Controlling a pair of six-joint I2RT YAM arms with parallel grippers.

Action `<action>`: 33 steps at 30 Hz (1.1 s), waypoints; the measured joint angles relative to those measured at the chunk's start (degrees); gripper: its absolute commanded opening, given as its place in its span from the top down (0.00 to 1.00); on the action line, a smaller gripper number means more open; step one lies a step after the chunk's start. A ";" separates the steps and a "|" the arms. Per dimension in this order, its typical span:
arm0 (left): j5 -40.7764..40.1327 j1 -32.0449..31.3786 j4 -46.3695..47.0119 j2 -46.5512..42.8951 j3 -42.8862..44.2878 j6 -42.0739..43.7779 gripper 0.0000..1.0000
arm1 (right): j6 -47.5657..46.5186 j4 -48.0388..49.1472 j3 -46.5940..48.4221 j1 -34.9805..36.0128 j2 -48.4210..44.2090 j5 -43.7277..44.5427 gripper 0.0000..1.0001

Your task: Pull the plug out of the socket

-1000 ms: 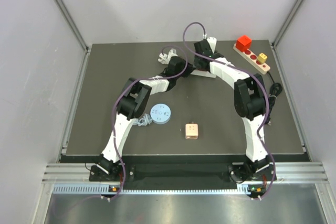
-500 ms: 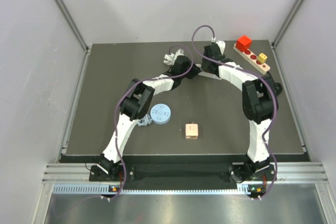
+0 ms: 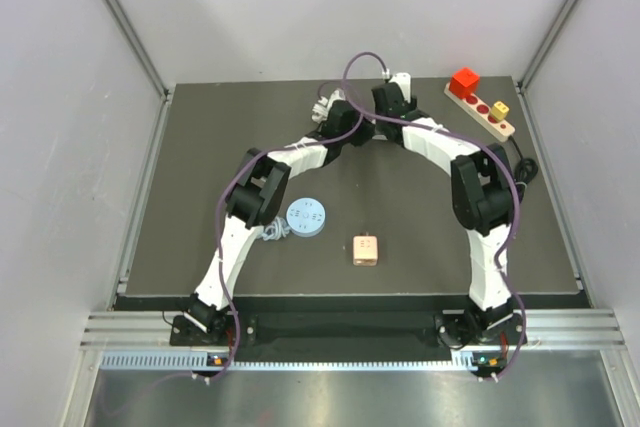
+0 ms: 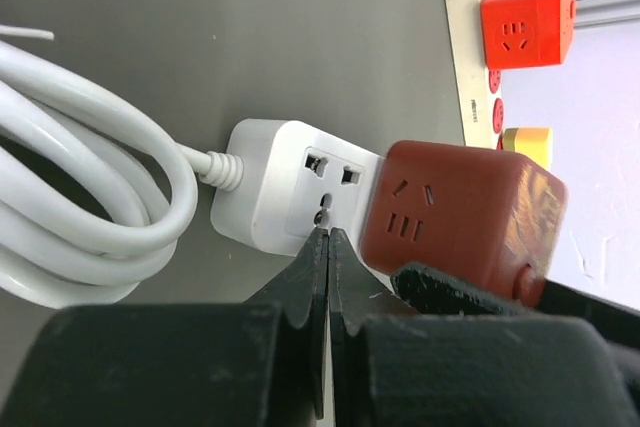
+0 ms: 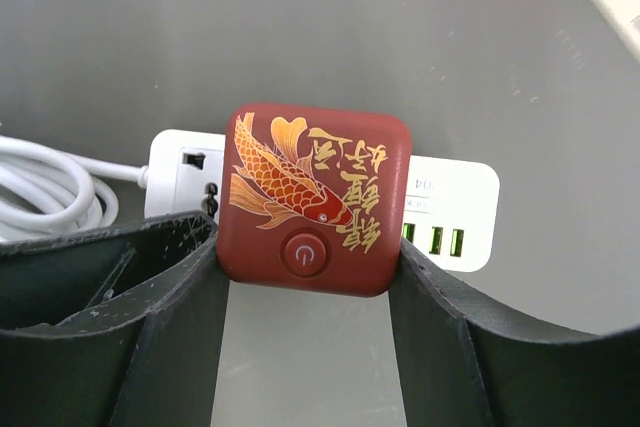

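The plug [image 5: 315, 197] is a dark red cube with a gold koi and a power button. It stands on the white socket strip [image 5: 450, 212]. My right gripper [image 5: 305, 252] is shut on it, one finger on each side. In the left wrist view the plug [image 4: 460, 217] sits at the middle of the socket strip [image 4: 290, 187]. My left gripper [image 4: 327, 237] is shut and empty, with its tips pressed on the strip's face beside the plug. From above, both grippers [image 3: 335, 119] [image 3: 385, 107] meet at the back of the mat and hide the strip.
A coiled white cable [image 4: 90, 197] runs off the strip's left end. A wooden strip [image 3: 480, 107] with a red cube [image 4: 527, 17] and a yellow block lies back right. A blue disc [image 3: 306, 216] and a small wooden cube [image 3: 365, 250] lie mid-mat.
Both arms swung right together with the strip and plug, then came back left. Neither gripper's hold has changed.
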 measured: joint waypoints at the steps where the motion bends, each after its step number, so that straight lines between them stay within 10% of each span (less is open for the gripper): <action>1: -0.02 0.00 -0.07 0.00 0.00 0.09 1.00 | 1.09 -0.09 -0.11 -0.42 0.00 -1.05 1.00; 8: 12.35 0.76 17.81 0.07 -14.36 -3.26 0.99 | 7.08 5.22 -7.30 -6.16 -3.32 -14.40 1.00; 14: 17.42 1.11 21.59 -3.63 -20.26 -0.90 0.51 | 8.02 5.66 -7.63 -7.52 -4.17 -19.61 1.00; 21: 17.62 1.20 25.14 -6.60 -24.94 -4.15 0.27 | 11.04 5.95 -8.17 -7.50 -5.09 -22.84 1.00; 33: 6.40 1.70 28.35 -6.82 -26.29 -12.59 0.37 | 13.68 7.69 -12.79 -7.61 -8.52 -25.18 1.00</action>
